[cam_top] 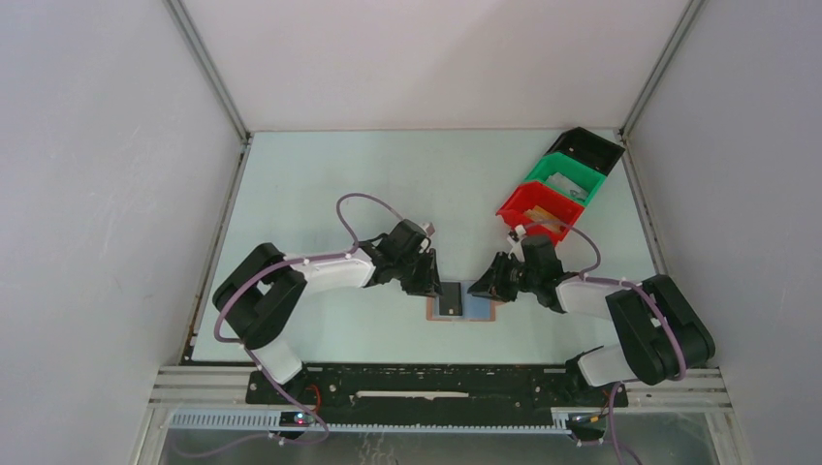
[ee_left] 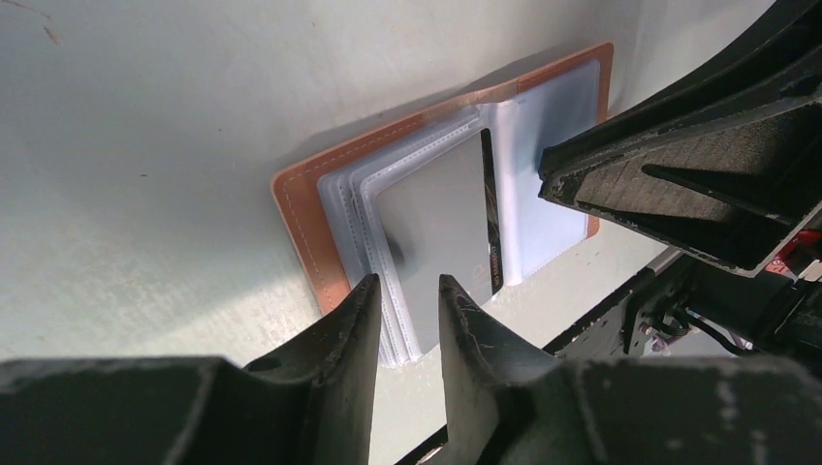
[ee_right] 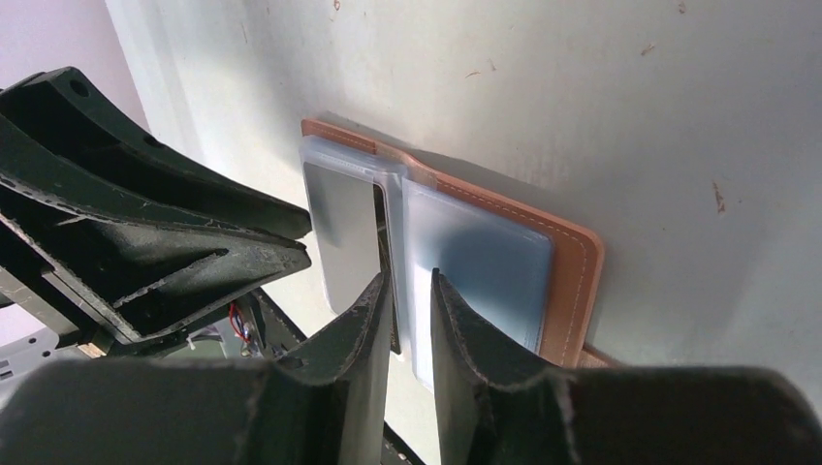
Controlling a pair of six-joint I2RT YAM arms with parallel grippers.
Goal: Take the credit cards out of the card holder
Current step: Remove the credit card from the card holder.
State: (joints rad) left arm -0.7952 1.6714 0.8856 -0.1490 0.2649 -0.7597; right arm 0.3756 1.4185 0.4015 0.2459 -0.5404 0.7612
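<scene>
The brown card holder (cam_top: 461, 306) lies open on the table between my two grippers. In the left wrist view its brown edge (ee_left: 300, 232) frames clear sleeves holding a grey card (ee_left: 431, 223) and the thin edge of a black card (ee_left: 491, 223). In the right wrist view the holder (ee_right: 572, 281) shows a pale blue-grey card (ee_right: 485, 262) in its right sleeve. No tan card shows in the holder. My left gripper (ee_left: 409, 291) hovers at the sleeves' near edge, jaws narrowly apart and empty. My right gripper (ee_right: 407, 281) sits over the holder's spine, jaws narrowly apart.
A red bin (cam_top: 539, 208), a green bin (cam_top: 565, 180) and a black bin (cam_top: 585, 150) stand in a row at the back right. The two grippers (cam_top: 431, 281) (cam_top: 485, 288) are close together over the holder. Grey walls enclose the table.
</scene>
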